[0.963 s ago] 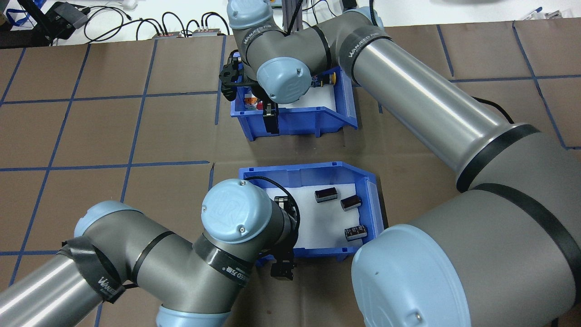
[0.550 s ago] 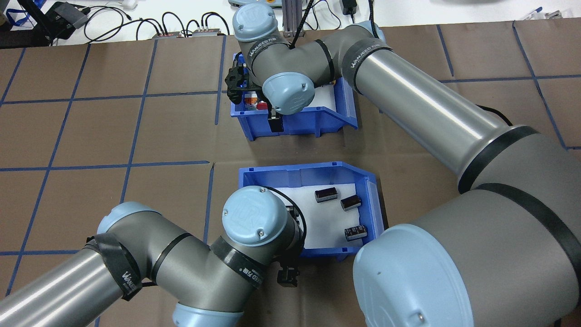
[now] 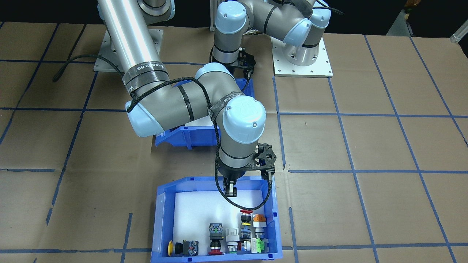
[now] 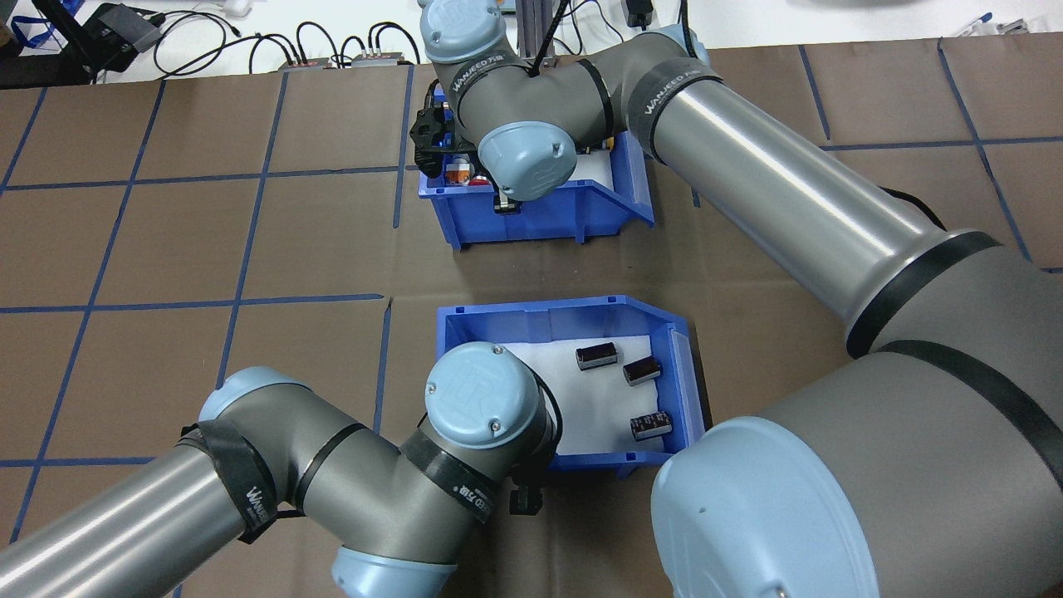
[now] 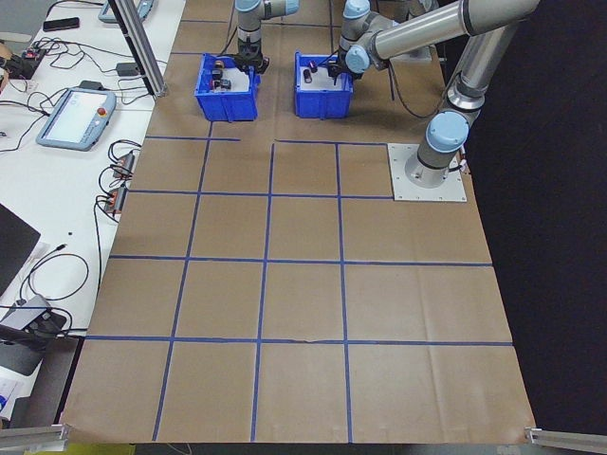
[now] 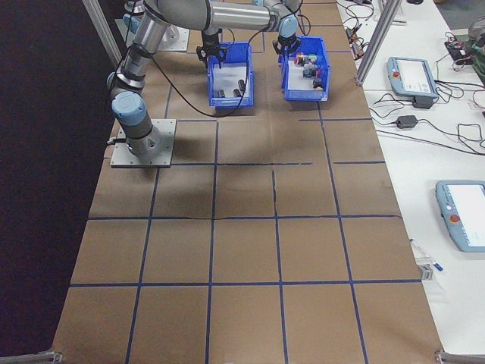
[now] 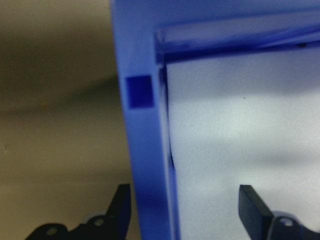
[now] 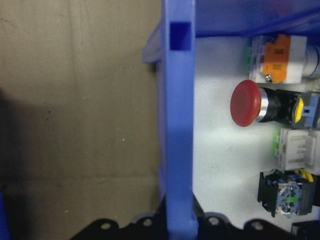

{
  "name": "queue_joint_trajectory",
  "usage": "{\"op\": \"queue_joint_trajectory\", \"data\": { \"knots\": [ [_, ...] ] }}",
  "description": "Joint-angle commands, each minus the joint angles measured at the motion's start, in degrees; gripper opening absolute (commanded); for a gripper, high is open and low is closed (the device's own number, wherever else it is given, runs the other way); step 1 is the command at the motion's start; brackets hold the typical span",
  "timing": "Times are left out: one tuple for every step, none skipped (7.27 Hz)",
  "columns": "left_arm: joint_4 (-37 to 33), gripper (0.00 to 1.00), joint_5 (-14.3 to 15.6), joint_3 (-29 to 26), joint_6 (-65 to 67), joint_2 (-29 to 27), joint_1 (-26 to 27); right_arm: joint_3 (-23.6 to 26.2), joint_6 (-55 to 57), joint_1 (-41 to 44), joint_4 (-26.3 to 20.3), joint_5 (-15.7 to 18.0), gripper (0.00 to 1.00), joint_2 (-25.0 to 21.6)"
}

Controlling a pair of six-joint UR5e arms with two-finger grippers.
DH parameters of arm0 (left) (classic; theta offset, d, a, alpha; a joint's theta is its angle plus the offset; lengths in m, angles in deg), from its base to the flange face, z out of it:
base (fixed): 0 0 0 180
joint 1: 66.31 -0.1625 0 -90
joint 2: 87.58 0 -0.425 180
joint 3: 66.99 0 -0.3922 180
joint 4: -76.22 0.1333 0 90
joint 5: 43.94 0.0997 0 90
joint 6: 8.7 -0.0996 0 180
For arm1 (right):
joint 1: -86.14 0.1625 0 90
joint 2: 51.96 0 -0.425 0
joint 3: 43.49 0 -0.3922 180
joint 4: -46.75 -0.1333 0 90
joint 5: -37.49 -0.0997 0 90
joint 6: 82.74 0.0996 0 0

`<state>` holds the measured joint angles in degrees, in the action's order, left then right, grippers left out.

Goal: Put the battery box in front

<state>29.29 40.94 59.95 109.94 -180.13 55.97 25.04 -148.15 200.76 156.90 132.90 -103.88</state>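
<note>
Battery box [image 4: 573, 320] sits on the table near my base, its wall between my left gripper's [image 7: 185, 215] spread fingers; my right gripper [image 8: 175, 222] is closed on the button bin's [image 4: 548, 220] wall

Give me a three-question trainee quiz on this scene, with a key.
1. True or false: the battery box holds three dark cylinders.
2. The left gripper has its jaws: A) either side of the battery box's wall; B) round a cylinder; C) over bare table.
3. Fill in: the bin nearer the robot is the ____, not the button bin.
Key: 1 true; 2 A; 3 battery box.
</note>
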Motion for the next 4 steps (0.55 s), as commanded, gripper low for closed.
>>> {"op": "queue_joint_trajectory", "data": {
  "knots": [
    [0.27,0.00,-3.58,-0.37,0.18,0.44,0.06,-0.68,-0.24,-0.97,-0.47,0.21,0.06,-1.77],
    [0.01,0.00,-3.32,-0.38,0.18,1.39,0.06,0.02,-0.32,-3.06,-1.86,0.48,0.06,-3.35],
    [-0.08,0.00,-0.70,-0.46,-0.43,2.88,-0.11,0.28,-1.28,-7.35,-4.66,0.39,0.06,-4.58],
    [-0.69,0.00,1.93,-0.20,-1.65,5.86,-1.16,0.81,-2.86,-10.44,-5.47,0.39,0.06,-5.38]
  ]
}}
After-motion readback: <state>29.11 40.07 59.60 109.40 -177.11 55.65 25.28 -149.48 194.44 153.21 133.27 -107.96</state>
